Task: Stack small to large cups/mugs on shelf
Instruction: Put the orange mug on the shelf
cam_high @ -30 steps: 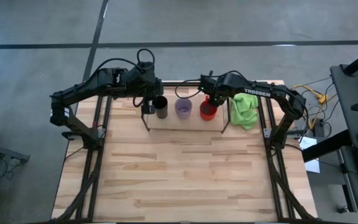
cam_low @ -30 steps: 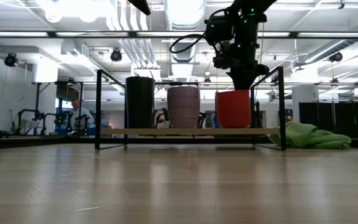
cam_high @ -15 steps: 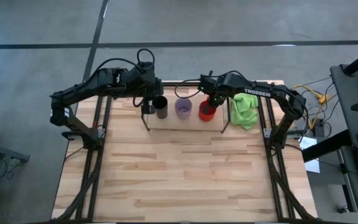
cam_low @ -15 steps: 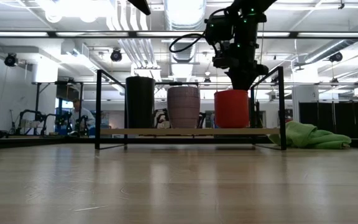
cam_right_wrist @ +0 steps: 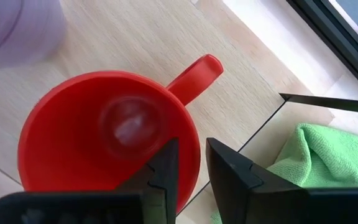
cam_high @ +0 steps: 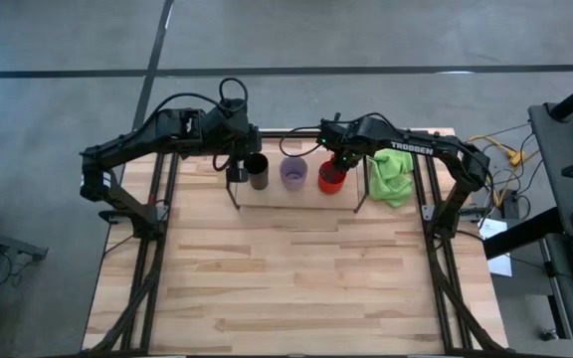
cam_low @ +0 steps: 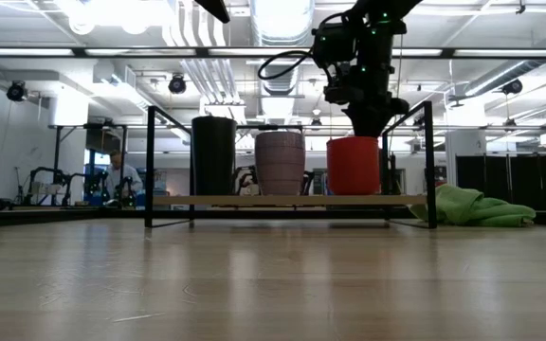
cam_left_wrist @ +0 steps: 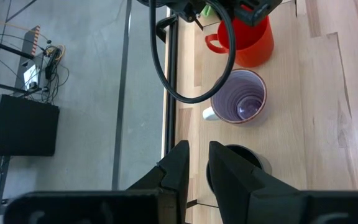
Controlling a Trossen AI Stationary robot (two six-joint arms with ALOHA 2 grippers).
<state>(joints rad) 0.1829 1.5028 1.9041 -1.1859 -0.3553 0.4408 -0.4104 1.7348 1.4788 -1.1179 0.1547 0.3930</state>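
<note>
Straddling the red mug (cam_right_wrist: 107, 134) rim (on the shelf (cam_low: 292, 200), beside the purple cup (cam_high: 293, 172)), your right gripper (cam_right_wrist: 188, 165) stands slightly parted, gripping nothing, so the mug rests freely.

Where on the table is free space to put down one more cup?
The wide bare wooden table in front of the shelf is free. The shelf is crowded: black tumbler, purple cup and red mug fill it, both grippers above. Green cloth borders its right end.

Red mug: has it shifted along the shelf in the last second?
Yes, slightly. In the low view the red mug sits a touch closer to the purple cup than before.
</note>
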